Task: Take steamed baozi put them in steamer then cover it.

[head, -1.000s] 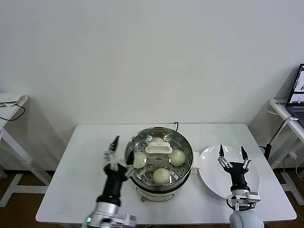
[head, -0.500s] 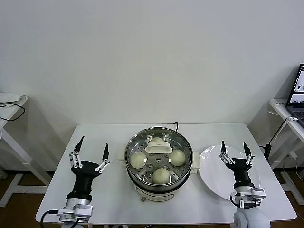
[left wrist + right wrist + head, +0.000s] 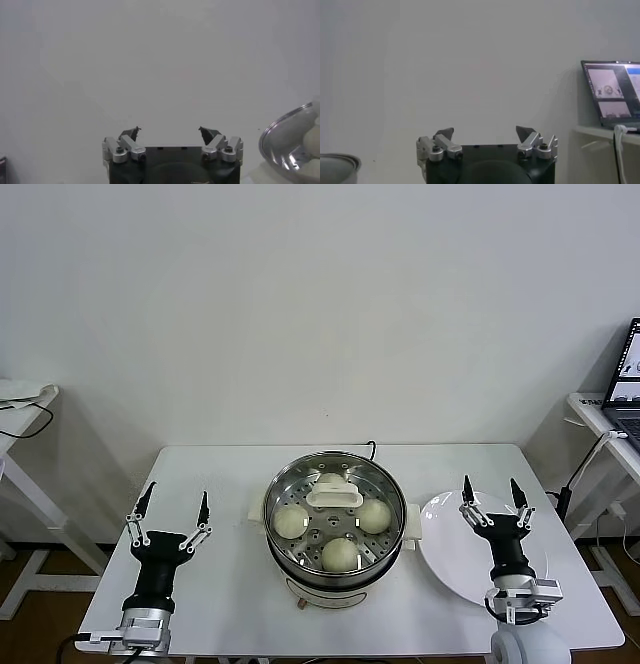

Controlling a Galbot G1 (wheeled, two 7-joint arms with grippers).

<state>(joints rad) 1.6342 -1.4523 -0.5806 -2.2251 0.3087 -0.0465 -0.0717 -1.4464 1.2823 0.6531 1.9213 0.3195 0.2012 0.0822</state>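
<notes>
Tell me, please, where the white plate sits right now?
In the head view the white plate lies on the table's right side, right beside the steamer, with the open right pincer raised over it.

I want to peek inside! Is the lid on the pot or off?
On. The cover, with its white handle, lies across the steamer, with baozi showing through the glass.

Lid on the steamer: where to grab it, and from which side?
Grip the lid by its white oblong handle, coming straight down from above. The handle stands proud at the centre, running side to side, so close the jaws across its narrow width; the glass around it likely offers no hold.
</notes>
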